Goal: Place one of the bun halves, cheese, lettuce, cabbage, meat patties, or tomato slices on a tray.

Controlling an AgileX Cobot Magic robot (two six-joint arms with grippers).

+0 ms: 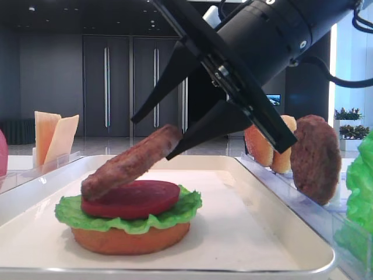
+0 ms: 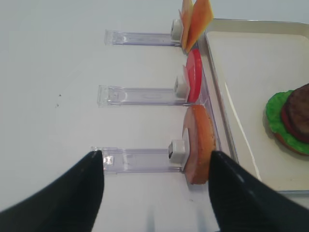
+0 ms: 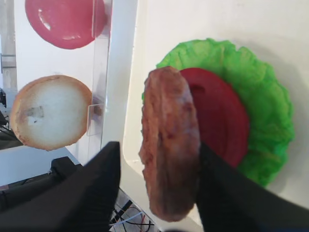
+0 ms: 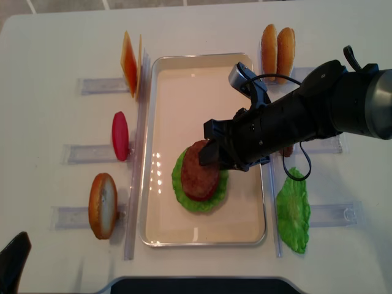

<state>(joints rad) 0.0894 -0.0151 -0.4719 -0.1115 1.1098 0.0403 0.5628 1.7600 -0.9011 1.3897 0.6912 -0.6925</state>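
My right gripper point(image 1: 166, 137), jaws apart w/ patty point(image 1: 131, 161) between, tilted, low edge on tomato slice point(image 1: 131, 199) atop lettuce point(image 1: 175, 216).

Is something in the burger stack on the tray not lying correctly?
Yes. The meat patty lies tilted: its low end rests on the tomato slice, its high end is lifted between the right gripper jaws, which stand apart. Lettuce and bun half lie flat.

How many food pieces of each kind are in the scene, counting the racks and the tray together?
Bun halves: 4
Cheese: 2
Tomato: 2
Lettuce: 2
Patties: 2
Total: 12
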